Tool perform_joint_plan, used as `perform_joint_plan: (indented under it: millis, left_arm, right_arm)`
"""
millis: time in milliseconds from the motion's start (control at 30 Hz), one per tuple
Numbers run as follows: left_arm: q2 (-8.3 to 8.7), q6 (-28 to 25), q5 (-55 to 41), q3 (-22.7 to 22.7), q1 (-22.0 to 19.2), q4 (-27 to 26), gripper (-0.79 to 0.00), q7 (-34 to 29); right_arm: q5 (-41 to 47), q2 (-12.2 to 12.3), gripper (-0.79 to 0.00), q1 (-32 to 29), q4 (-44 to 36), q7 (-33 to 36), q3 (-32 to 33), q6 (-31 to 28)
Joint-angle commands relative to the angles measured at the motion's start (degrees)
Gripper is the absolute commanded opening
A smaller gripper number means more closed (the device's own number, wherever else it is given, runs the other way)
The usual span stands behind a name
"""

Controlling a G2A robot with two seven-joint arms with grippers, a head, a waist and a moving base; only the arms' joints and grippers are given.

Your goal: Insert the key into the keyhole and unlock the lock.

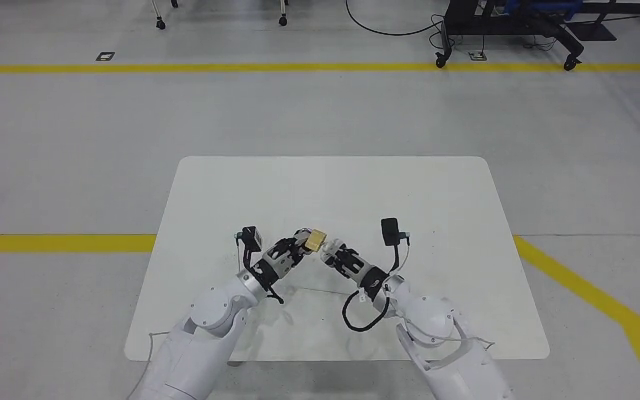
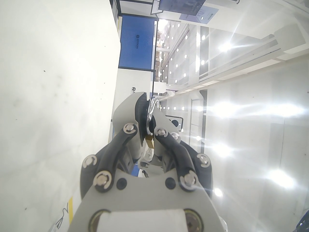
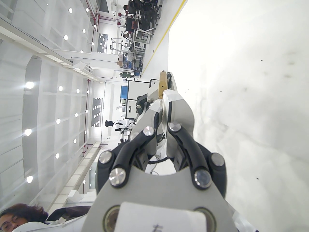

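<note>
Seating key in lock, I judge: lock [image 1: 316, 240] held above table [image 1: 450, 200] centre. Left gripper [image 1: 300, 243] clamps it from 8 o'clock. Right gripper [image 1: 329, 250] is pinched shut at 4 o'clock, key hidden between pads. Next: open right gripper, release key.

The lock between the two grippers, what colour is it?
A brass-gold metal padlock; shows best in the top view.

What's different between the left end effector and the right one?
The left end effector grips the brass lock; the right end effector is shut at the lock's other side. Right fingertips wear white tape; a left one shows a black pad. Both are shut, over the table.
</note>
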Motion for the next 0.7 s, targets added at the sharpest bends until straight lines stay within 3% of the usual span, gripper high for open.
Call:
perform_joint_plan:
  millis: [0,67,100,200,233,400,667]
  left_arm:
    - [-0.03,-0.07,-0.14,-0.03,0.04,0.03,-0.785,-0.01]
    - [-0.07,-0.24,-0.26,-0.11,0.11,0.1,-0.785,0.29]
    - [-0.09,-0.35,-0.56,-0.24,0.19,0.11,-0.785,0.48]
    - [-0.07,-0.77,-0.79,-0.7,0.42,-0.05,-0.785,0.83]
    - [-0.07,-1.01,-0.95,-0.89,0.56,-0.13,-0.785,0.99]
    - [-0.03,-2.04,-0.2,-1.33,1.09,-0.73,-0.785,1.8]
    - [-0.09,-1.95,2.06,-0.84,1.03,-1.84,-0.785,2.25]
  right_arm:
    - [0.24,-0.02,-0.477,-0.12,-0.16,-0.04,0.04,-0.11]
    - [0.72,-0.02,-0.394,-0.36,-0.36,0.03,0.27,-0.36]
    - [1.07,0.0,-0.277,-0.57,-0.44,0.04,0.6,-0.49]
    - [2.48,0.1,-0.277,-1.22,-0.67,0.19,1.8,-1.02]
    - [3.16,0.14,-0.323,-1.48,-0.77,0.46,2.27,-1.25]
    - [5.21,0.42,-0.785,-2.78,-1.2,1.59,4.39,-2.13]
    - [5.64,0.58,-0.785,-3.07,-1.09,3.62,4.62,-1.98]
